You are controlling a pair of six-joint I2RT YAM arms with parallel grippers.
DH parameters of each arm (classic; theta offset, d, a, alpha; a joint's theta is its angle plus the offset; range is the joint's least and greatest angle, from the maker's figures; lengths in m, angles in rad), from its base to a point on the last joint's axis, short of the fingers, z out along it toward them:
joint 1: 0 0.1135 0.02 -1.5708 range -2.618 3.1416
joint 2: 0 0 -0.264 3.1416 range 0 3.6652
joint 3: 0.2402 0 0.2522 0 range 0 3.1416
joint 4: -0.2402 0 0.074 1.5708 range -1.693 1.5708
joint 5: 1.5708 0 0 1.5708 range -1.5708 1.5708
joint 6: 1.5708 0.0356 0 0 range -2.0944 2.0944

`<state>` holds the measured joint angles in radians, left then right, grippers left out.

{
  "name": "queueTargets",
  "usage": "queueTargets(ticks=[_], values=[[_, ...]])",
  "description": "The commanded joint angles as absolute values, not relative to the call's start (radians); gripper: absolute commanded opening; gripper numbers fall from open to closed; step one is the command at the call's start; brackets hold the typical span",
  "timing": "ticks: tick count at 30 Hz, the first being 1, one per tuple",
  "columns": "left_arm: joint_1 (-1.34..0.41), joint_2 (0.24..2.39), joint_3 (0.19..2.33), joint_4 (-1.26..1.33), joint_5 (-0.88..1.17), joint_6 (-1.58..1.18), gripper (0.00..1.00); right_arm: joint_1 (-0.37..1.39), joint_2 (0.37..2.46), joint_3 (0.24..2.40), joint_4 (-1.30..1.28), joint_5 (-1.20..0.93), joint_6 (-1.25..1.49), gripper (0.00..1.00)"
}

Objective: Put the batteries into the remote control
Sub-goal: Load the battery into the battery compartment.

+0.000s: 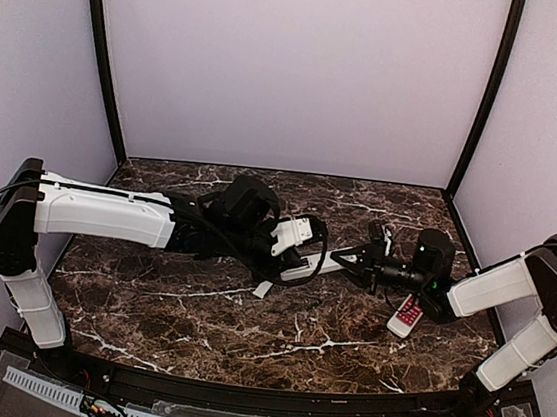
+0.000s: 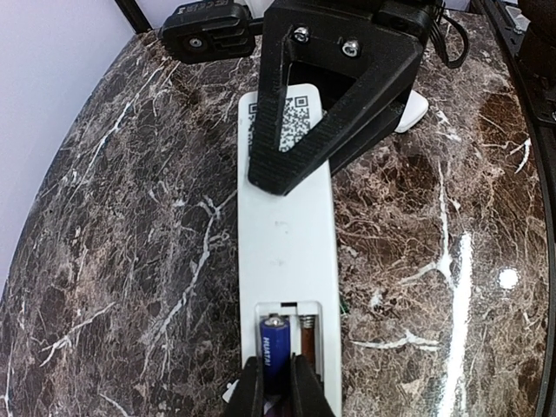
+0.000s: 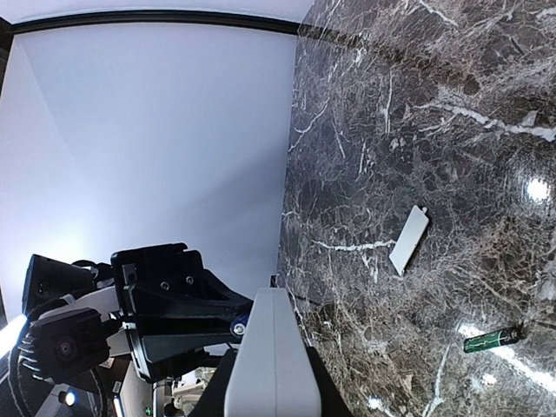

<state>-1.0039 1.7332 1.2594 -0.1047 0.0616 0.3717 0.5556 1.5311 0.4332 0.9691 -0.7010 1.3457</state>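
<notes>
One battery [image 2: 275, 343] sits nose-in at bay [image 2: 308, 352] of remote [image 2: 287, 252] mid-desk [image 2: 130, 217], left tool [image 2: 276, 391] pinched on it, right tool [image 1: 348, 261] clamped on remote's far end: push w/ bad angle & it may pop out, remote twisting.

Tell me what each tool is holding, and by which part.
The left tool pinches a battery by one end, in the remote control's open compartment. The right tool clamps the remote control at its QR-code end.
</notes>
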Motion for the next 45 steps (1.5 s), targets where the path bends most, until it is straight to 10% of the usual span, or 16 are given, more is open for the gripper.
queueTargets(ticks=[1, 20, 30, 45], values=[[-0.99, 1.722, 1.231, -0.204, -0.024, 0.394, 0.08, 0.56, 1.495, 0.438, 1.017, -0.737, 1.342, 0.0], [-0.99, 1.752, 1.283, -0.227, -0.004, 0.361, 0.18, 0.56, 1.5, 0.445, 1.01, -0.744, 1.332, 0.0], [-0.99, 1.729, 1.28, -0.215, 0.064, 0.341, 0.01, 0.559, 1.496, 0.437, 0.949, -0.721, 1.282, 0.0], [-0.998, 1.701, 1.265, -0.092, 0.128, 0.257, 0.02, 0.56, 1.505, 0.43, 0.911, -0.694, 1.285, 0.0]])
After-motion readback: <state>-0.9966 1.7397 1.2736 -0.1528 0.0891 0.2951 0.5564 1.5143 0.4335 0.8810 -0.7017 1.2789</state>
